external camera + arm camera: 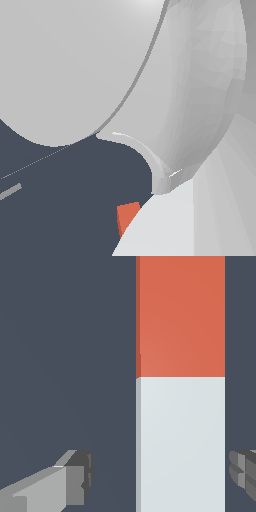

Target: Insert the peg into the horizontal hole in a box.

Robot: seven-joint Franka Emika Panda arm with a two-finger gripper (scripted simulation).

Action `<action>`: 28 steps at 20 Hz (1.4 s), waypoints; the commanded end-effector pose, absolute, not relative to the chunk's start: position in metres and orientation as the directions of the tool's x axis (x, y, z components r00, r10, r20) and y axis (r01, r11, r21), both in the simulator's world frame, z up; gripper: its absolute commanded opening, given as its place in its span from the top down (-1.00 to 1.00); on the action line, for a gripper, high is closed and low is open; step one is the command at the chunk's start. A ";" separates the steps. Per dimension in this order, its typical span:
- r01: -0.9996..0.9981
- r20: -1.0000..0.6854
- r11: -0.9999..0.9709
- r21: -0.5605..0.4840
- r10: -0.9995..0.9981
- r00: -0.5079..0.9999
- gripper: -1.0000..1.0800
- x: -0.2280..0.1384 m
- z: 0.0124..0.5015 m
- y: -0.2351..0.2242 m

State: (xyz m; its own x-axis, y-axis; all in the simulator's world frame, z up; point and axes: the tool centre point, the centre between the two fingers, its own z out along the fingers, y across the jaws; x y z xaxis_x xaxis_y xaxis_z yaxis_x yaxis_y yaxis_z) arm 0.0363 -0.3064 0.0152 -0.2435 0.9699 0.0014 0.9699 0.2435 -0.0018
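Note:
The peg (180, 381) fills much of the wrist view, its red-orange half joined to its pale grey-white half. It lies on the dark floor between the fingers of my gripper (160, 478). The jaws stand open and wide apart, one grey finger (70, 481) well clear of the peg's pale half, the other finger (244, 476) close beside it, neither touching. In the exterior view only a small red-orange corner of the peg (128, 216) shows behind the arm. The box and its horizontal hole are out of view.
The arm's large pale grey body (200, 100) blocks most of the exterior view. A thin grey strip (10, 191) lies on the dark floor (75, 200) at the exterior view's left.

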 end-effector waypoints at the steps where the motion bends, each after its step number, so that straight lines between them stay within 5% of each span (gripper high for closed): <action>1: 0.970 0.000 0.244 0.000 0.970 -0.244 -0.92 0.038 0.016 -0.307; 2: 0.970 0.000 0.244 0.000 0.970 -0.244 1.00 0.038 0.016 -0.307; 18: 0.969 0.000 0.245 0.000 0.969 -0.245 1.00 0.039 0.019 -0.296; 28: 0.967 0.000 0.253 0.000 0.967 -0.253 1.00 0.046 0.038 -0.218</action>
